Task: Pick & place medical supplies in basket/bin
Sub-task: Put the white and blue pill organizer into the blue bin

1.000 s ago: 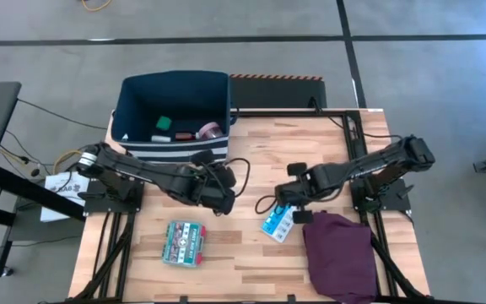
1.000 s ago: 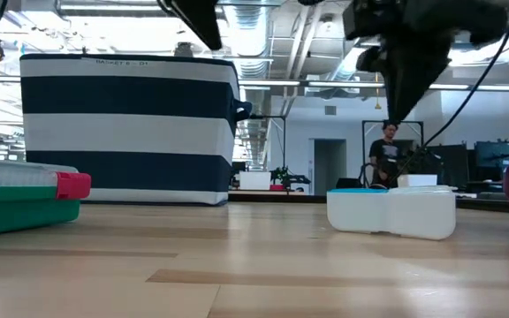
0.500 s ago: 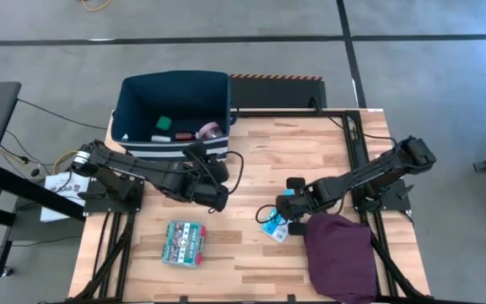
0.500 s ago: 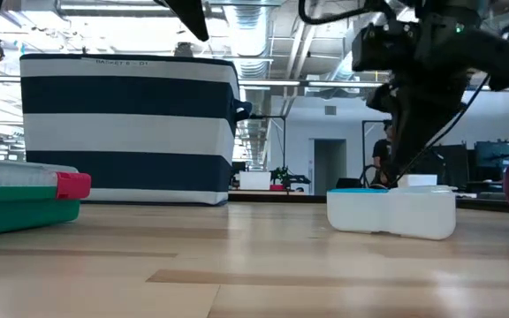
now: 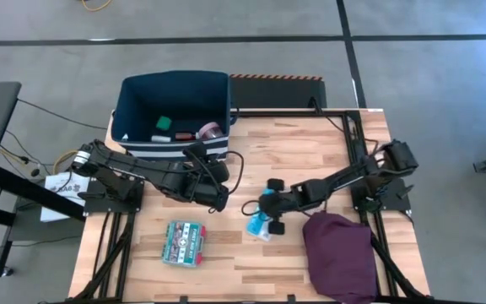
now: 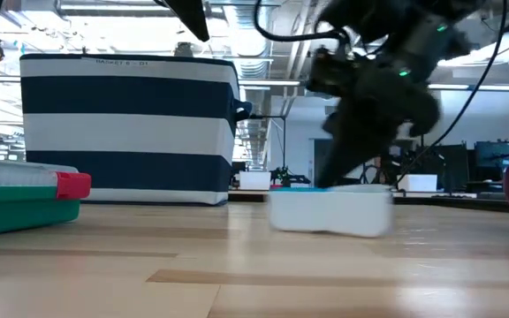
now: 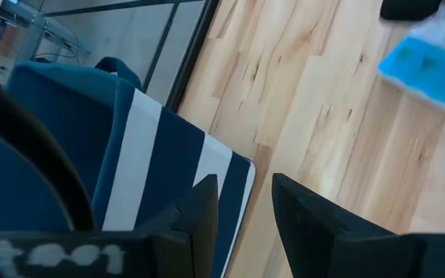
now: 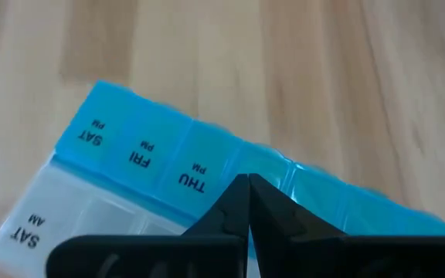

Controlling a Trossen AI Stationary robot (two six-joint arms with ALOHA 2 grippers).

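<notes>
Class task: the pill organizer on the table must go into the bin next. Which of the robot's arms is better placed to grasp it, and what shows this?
The right. Its right gripper is at the light-blue pill organizer, fingers shut together over the lids in its wrist view. The left gripper waits beside the navy bin, apart from the organizer.

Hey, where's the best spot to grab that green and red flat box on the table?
Probably from above, across the short width of the green-red flat box. It lies flat on the table with clear wood all around it. The left gripper is nearest.
</notes>
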